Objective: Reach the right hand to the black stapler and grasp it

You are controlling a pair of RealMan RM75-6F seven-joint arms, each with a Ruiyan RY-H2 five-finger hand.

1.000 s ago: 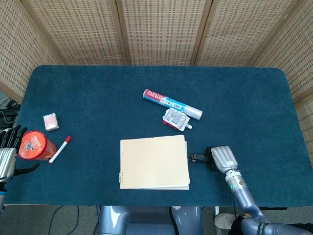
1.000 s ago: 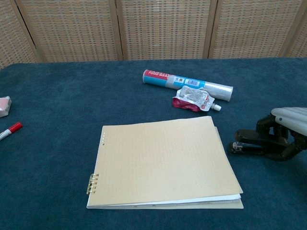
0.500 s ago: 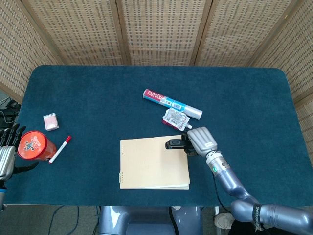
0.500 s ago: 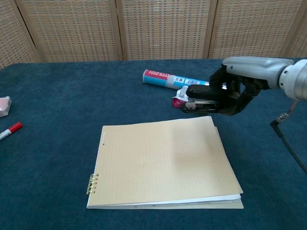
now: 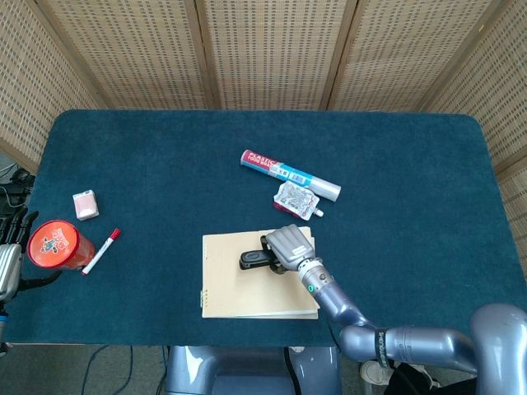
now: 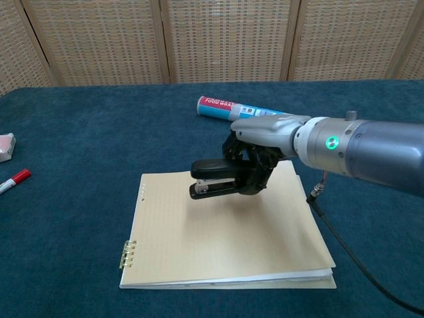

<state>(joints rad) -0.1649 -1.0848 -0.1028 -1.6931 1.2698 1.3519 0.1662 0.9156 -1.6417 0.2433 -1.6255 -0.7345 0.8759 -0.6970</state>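
My right hand point(image 5: 286, 245) point(image 6: 255, 156) grips the black stapler point(image 5: 255, 258) point(image 6: 213, 178) and holds it in the air above the tan notepad point(image 5: 235, 288) point(image 6: 225, 235). The stapler points toward the left, its nose sticking out of the fingers. Only part of my left hand point(image 5: 8, 259) shows, at the left edge of the head view beside the red can point(image 5: 56, 245); its dark fingers are spread with nothing in them.
A food-wrap roll point(image 5: 288, 174) point(image 6: 228, 109) and a foil pouch point(image 5: 295, 200) lie behind the notepad. A red-capped marker point(image 5: 101, 250) point(image 6: 13, 179) and a pink eraser point(image 5: 86, 204) lie at the left. A black cable point(image 6: 351, 255) trails from my right wrist.
My right hand lifted the stapler from the cloth right of the notepad and carried it leftward, first past the pouch, now over the notepad's middle.
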